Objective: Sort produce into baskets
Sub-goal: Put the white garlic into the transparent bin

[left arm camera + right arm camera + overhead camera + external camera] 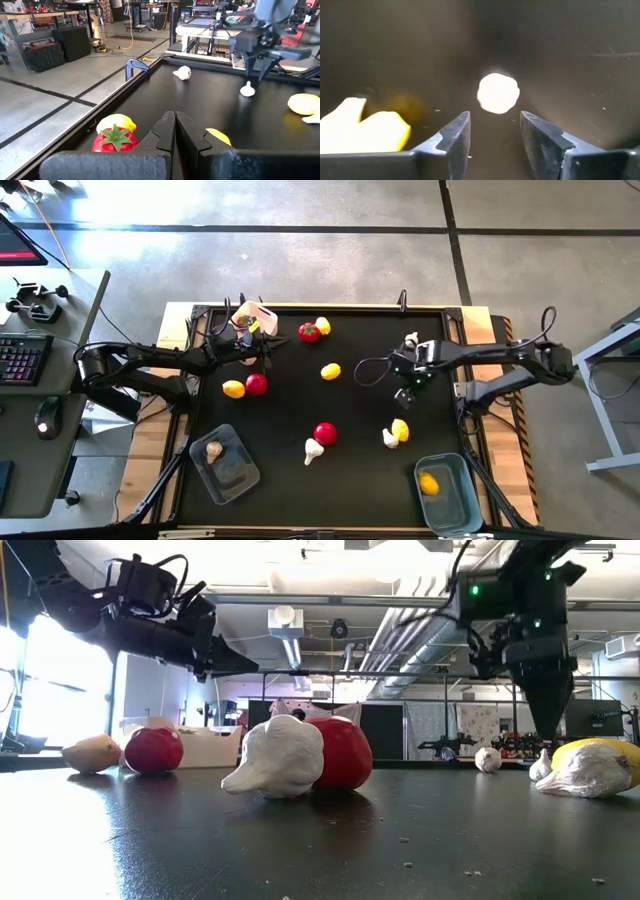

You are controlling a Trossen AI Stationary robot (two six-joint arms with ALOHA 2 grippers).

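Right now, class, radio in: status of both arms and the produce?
Right gripper fingers open, above a garlic bulb, not touching. Left gripper shut, empty, near the tomato. One lemon in blue basket. Nothing blocking.

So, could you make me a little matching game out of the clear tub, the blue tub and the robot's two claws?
Things:
1. clear tub
2. blue tub
3. left claw
4. right claw

States:
A. open
B. holds a lemon
C. shut
D. holds a garlic bulb

Pairs: 1-D, 2-B, 3-C, 4-A.
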